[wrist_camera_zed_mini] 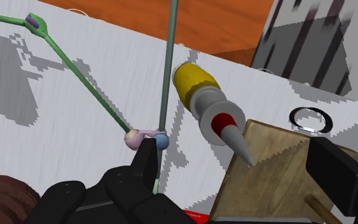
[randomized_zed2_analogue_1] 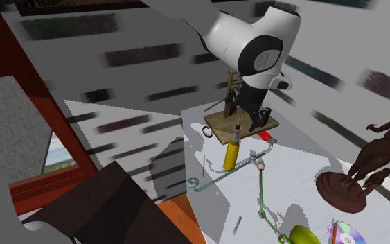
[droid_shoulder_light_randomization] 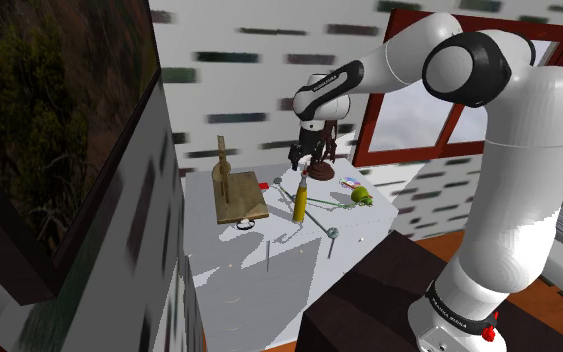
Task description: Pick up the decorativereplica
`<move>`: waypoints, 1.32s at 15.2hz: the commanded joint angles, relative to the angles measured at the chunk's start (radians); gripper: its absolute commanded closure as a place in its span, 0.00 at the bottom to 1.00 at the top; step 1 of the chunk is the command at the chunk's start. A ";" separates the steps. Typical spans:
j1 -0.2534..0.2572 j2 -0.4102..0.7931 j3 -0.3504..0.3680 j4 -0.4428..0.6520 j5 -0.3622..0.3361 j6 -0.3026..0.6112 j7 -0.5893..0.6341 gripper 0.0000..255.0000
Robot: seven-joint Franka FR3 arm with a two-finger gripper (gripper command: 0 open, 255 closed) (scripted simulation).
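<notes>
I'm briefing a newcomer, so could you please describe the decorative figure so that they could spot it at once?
Start at the white table by the red-framed window. On the end nearest that window stands a dark brown figurine on a round base, beside a shiny disc. It is the only human-shaped piece there.

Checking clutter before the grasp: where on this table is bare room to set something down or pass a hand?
Mostly bare: the table end nearest the shoulder camera, past the wooden board; also the strip between the green rods and the brown figurine. Crowded: around the yellow tube, where board and rods meet.
</notes>
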 commanded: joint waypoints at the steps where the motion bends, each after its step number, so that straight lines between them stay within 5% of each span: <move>1: -0.001 0.021 0.002 0.000 0.005 0.020 -0.005 0.00; 5: -0.003 0.041 0.004 -0.009 0.012 0.048 -0.012 0.00; 6: -0.002 0.042 0.005 -0.005 0.012 0.047 -0.011 1.00; 20: 0.000 0.003 0.000 0.009 0.000 -0.006 0.001 1.00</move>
